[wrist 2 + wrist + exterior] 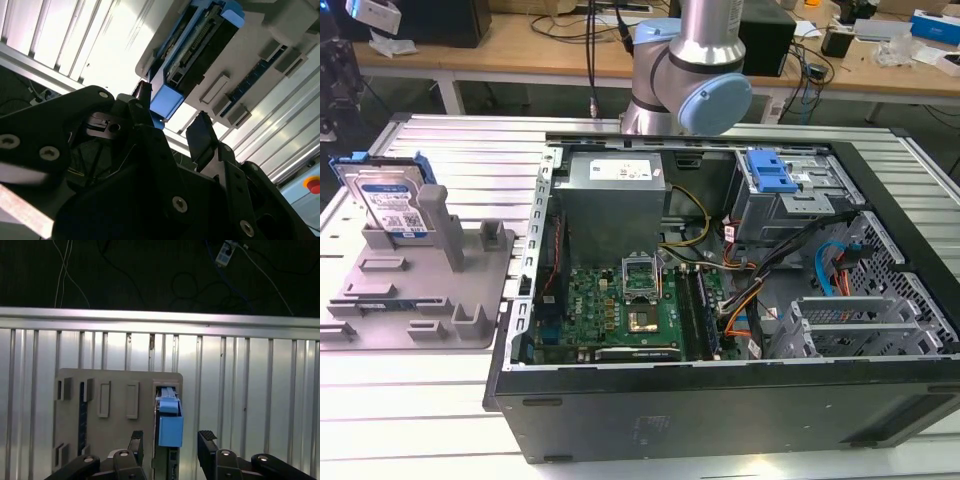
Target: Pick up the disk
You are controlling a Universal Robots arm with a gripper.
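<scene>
The disk (392, 200) is stood on edge in the grey holder (380, 300), at nine o'clock of the computer case (720, 410) in the exterior view, so its faces can be straddled by the gripper (171, 436), jaws held apart

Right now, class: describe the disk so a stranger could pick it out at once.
Find the open computer case; on the exterior view's left lies a grey holder. The disk stands upright in it: silver, with a blue-and-white label and blue bracket.

Free room above disk (388, 198); holder post (432, 222) just beside, PC case (720, 410) nr.
</scene>
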